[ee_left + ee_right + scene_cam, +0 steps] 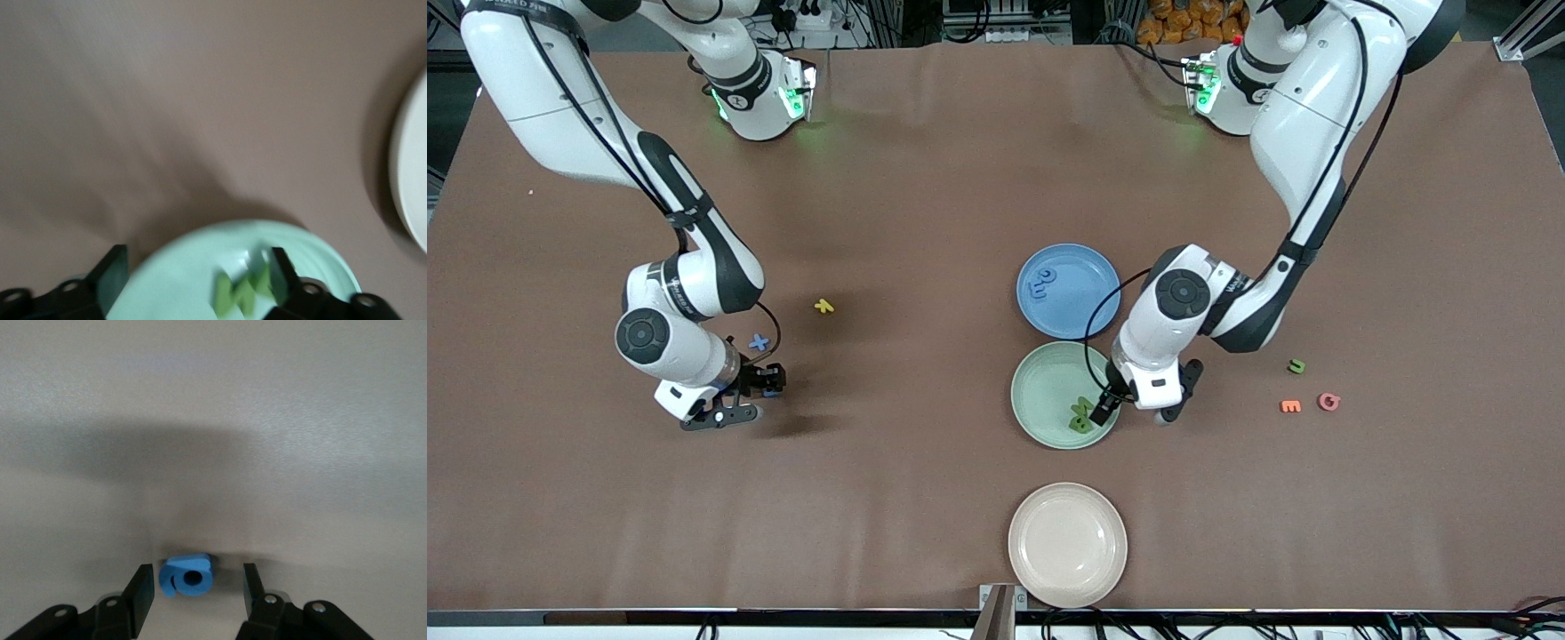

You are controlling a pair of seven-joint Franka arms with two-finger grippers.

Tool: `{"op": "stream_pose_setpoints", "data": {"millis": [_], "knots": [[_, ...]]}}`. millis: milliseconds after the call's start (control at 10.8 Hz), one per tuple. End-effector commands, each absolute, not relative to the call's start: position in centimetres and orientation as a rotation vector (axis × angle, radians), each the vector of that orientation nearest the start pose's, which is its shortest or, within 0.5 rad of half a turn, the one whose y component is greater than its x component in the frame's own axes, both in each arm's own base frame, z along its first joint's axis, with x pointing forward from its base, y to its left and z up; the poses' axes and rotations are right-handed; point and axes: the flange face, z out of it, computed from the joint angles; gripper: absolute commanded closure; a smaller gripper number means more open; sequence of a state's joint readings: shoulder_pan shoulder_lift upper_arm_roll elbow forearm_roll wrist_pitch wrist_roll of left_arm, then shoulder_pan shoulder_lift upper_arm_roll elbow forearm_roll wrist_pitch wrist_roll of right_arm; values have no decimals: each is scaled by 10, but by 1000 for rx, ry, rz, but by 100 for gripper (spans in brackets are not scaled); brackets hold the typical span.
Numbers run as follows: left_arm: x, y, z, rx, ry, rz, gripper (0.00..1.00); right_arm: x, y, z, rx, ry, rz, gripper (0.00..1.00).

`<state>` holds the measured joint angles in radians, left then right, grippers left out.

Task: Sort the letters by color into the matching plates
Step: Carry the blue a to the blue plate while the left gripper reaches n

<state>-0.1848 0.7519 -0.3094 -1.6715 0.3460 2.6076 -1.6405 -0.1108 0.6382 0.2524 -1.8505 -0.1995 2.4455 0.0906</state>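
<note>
The blue plate (1080,298) holds blue letters (1040,283). The mint green plate (1040,382) lies just nearer the camera and holds green letters (1082,414). My left gripper (1143,407) is open over that plate's edge toward the left arm's end; in the left wrist view (195,277) a green letter (240,292) lies on the plate (173,280) close to one finger. My right gripper (751,397) is open, low at the table, toward the right arm's end; in the right wrist view (193,593) a blue letter (189,577) lies between its fingers. A blue X (759,341) lies beside that arm. A green letter (1296,365) lies alone on the table.
A cream-beige plate (1067,544) sits near the front edge and shows in the left wrist view (413,180). A yellow letter (824,306) lies mid-table. An orange E (1290,406) and a pink G (1328,402) lie toward the left arm's end.
</note>
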Motion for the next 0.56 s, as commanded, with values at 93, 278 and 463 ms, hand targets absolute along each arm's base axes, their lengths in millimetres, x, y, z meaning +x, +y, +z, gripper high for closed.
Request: {"op": "stream_pose_setpoints", "data": {"millis": [93, 278, 463], "knots": [[660, -189, 210, -2830, -1397, -162, 0, 631, 93, 173, -3086, -220, 28, 41], [659, -135, 214, -2842, -1223, -104, 0, 630, 93, 172, -3088, -249, 31, 70], [642, -92, 212, -2837, -1156, -55, 0, 630, 96, 176, -3091, -259, 31, 100]]}}
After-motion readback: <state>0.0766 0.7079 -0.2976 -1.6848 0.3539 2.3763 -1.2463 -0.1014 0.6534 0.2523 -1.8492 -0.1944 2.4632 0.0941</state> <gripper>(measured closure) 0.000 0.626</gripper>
